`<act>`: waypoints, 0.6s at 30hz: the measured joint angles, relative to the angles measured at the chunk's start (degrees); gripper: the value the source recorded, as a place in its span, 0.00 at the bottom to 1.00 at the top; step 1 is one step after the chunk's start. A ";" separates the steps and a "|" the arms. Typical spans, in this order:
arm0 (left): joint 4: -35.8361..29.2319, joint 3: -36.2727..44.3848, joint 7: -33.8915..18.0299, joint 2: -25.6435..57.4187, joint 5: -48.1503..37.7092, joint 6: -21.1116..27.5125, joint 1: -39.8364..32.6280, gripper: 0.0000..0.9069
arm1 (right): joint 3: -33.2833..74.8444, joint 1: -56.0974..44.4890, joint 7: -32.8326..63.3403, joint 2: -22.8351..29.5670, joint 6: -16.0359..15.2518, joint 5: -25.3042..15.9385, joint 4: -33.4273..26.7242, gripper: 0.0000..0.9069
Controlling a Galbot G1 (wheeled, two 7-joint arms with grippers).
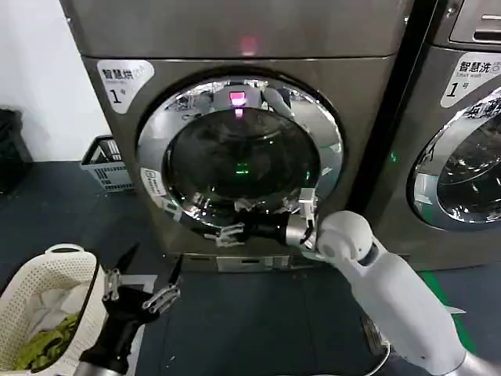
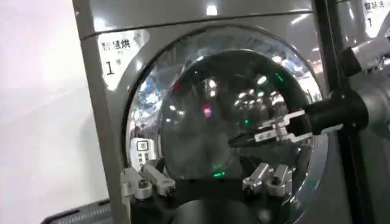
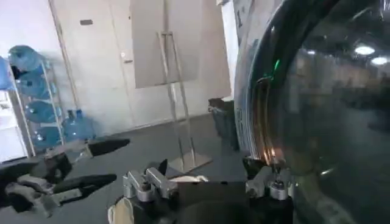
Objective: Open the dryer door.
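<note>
Right gripper (image 1: pixel 228 222) held at the lower chrome rim of the closed dryer door (image 1: pixel 241 153), fingers spread, nothing gripped, left gripper (image 1: pixel 141 276) parked low and near, fingers apart, empty.

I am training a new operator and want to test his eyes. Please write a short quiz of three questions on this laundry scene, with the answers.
1. True or false: the large round chrome-rimmed dark glass dryer door of the bronze-grey machine is shut.
2. Which pincer is up by the lower rim of that door? A) left pincer B) right pincer
3. Fill in: the white woven plastic laundry basket stands on the floor at the robot's ____ side.

Key:
1. True; the door lies flat in the machine's front.
2. B; the right pincer is open at the lower rim, while the left pincer hangs open lower down, above the floor.
3. Left.
</note>
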 joint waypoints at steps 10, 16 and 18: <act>-0.17 -0.02 0.00 -0.10 0.03 0.06 0.05 1.00 | -1.89 1.55 3.72 2.44 2.69 -1.00 -3.58 1.00; -0.17 0.02 0.01 -0.30 0.05 0.07 0.05 1.00 | -2.82 3.00 3.52 3.58 3.05 -1.47 -6.08 1.00; -0.17 0.06 0.01 -0.36 0.06 0.07 0.07 1.00 | -3.14 3.42 3.52 4.08 3.33 -1.88 -7.04 1.00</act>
